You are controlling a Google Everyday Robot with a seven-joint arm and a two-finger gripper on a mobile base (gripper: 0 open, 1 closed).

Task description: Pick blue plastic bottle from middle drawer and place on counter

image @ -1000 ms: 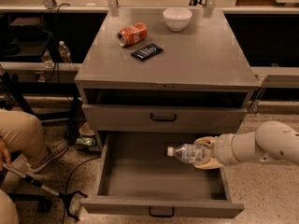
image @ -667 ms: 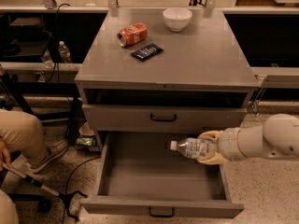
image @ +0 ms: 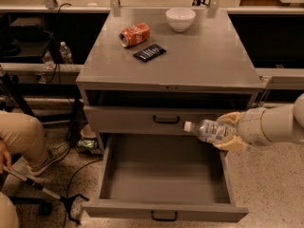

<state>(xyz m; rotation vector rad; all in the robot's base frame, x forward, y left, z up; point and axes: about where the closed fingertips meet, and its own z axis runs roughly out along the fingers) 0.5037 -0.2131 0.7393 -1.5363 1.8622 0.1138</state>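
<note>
My gripper comes in from the right and is shut on the blue plastic bottle. The bottle is clear with a white cap and lies level, cap pointing left. It hangs above the right side of the open middle drawer, level with the closed drawer front above it. The drawer's grey tray holds nothing. The counter is the flat grey top of the cabinet, above and behind the bottle.
On the counter lie a red-orange soda can, a flat black packet and a white bowl. A seated person's leg and shoe and a cane are at the left.
My gripper has lifted the bottle up out of the open drawer and slightly to the right, from tray level to the height of the closed drawer front.
</note>
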